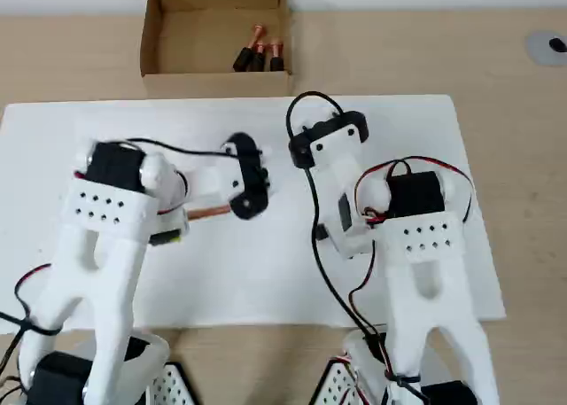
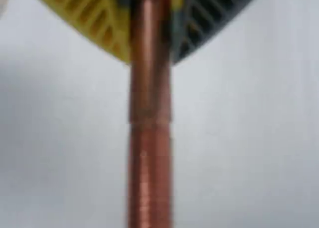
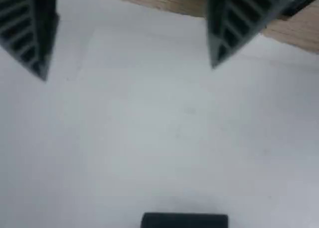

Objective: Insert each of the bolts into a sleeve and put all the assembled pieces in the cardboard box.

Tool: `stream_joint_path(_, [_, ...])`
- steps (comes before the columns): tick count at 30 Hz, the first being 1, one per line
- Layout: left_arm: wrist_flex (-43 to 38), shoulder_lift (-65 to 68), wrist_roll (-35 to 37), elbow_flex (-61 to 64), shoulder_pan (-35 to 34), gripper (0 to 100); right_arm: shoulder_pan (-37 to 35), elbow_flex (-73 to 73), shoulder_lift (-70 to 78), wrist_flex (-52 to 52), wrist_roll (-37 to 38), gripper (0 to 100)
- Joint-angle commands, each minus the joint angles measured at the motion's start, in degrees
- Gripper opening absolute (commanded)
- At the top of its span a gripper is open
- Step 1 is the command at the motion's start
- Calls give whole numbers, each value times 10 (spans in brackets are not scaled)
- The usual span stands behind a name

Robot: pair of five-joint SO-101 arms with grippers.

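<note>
My left jaws are closed on a copper-coloured round metal bolt (image 2: 149,138), pinched between a yellow ribbed finger (image 2: 94,23) on one side and a dark ribbed finger (image 2: 209,18) on the other. The bolt's shaft is smooth and shiny, with a light streak running along it and a faint step about halfway down, where it looks a shade thicker. It is blurred, and its free end is cut off by the frame edge, so I cannot make out a head or a thread. From the high view the bolt lies nearly level above the white sheet (image 1: 266,272), and its far end is lost against a black part of my left arm (image 1: 250,182).

My right jaws stand wide open with nothing between them, two dark ribbed fingers (image 3: 30,28) well apart above the white sheet. A short black bar-shaped piece (image 3: 184,221) lies on the sheet, half cut off by the frame. It may be a sleeve, but I cannot tell. In the high view my right arm (image 1: 341,170) hides those jaws.

Farther off, the open brown cardboard box (image 1: 152,42) sits on the wooden tabletop (image 1: 514,157), just beyond the sheet's far edge. In one corner, three black sleeves with copper bolt ends showing (image 1: 258,52) lie side by side, touching.
</note>
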Motion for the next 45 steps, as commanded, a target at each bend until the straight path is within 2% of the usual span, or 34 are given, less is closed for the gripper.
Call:
stream_joint_path(1, [-17, -23, -1, 12, -11, 7, 8, 0, -17, -5, 2, 249])
stream_joint_path(5, [-77, -23, 19, 80, -11, 7, 8, -1, -17, -5, 2, 249])
stream_joint_path(10, [-238, -23, 21, 222, -30, 7, 8, -2, -17, -5, 2, 249])
stream_joint_path(15, [-329, -23, 41, 315, -40, 7, 8, -2, -17, -5, 2, 249])
stream_joint_path(21, [-343, -23, 56, 342, -53, 30, 7, -2, -17, -4, 45, 249])
stream_joint_path(25, [-345, -23, 83, 341, -59, 62, 7, -2, -17, -4, 46, 249])
stream_joint_path(32, [-425, -23, 98, 384, -87, 146, 7, -2, -17, -4, 46, 249])
stream_joint_path(35, [-429, -24, 109, 384, -91, 185, 7, -2, -17, -4, 46, 249])
stream_joint_path(37, [-428, -25, 160, 360, -91, 203, 7, -2, -17, -4, 46, 249])
stream_joint_path(39, [-419, -29, 254, 317, -85, 208, 7, -2, -17, -4, 46, 249])
stream_joint_path(45, [-273, -26, 659, 97, -87, 208, 7, -2, -17, -4, 46, 249])
